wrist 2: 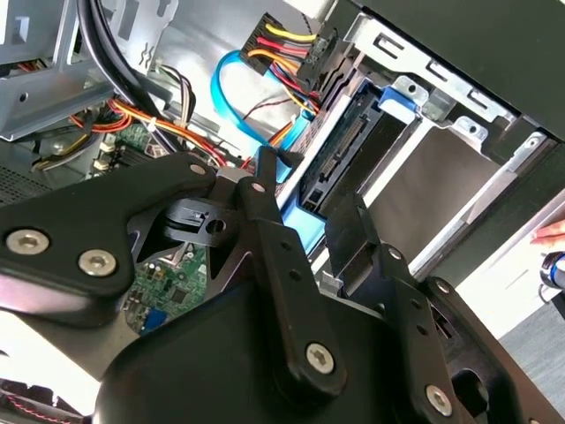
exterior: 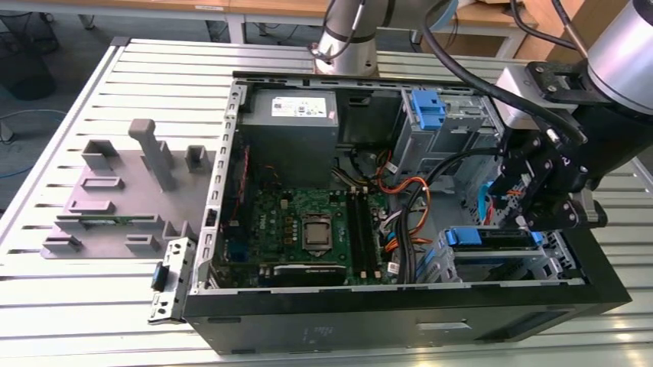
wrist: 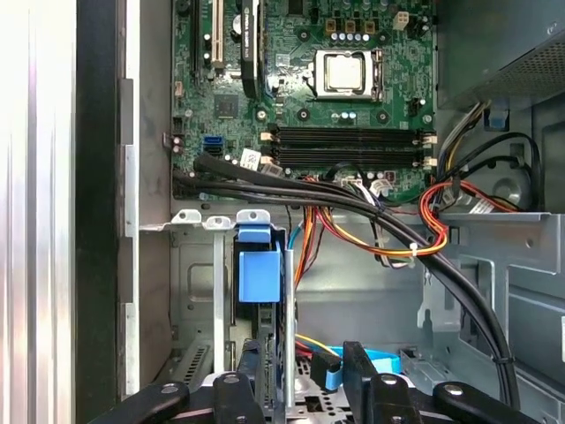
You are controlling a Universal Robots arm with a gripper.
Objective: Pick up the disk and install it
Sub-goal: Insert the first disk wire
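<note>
On the exterior view's left, a grey fixture plate (exterior: 118,191) lies on the slatted table (exterior: 61,306). At centre stands the open computer case (exterior: 408,321) — motherboard (exterior: 306,229) exposed, power supply (exterior: 290,115) at its far end. At the right, the disk (exterior: 490,238) sits edge-up in the near drive bay (exterior: 510,264). The gripper (wrist: 300,380) hangs directly over it — fingers (wrist: 357,371) spread, straddling the disk's edge.

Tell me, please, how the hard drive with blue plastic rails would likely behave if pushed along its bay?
The blue-railed hard drive looks rigid, so it should slide as one piece, not flex. Standing on edge in the metal bay, it is probably guided against tipping. It may bind if pushed askew.
</note>
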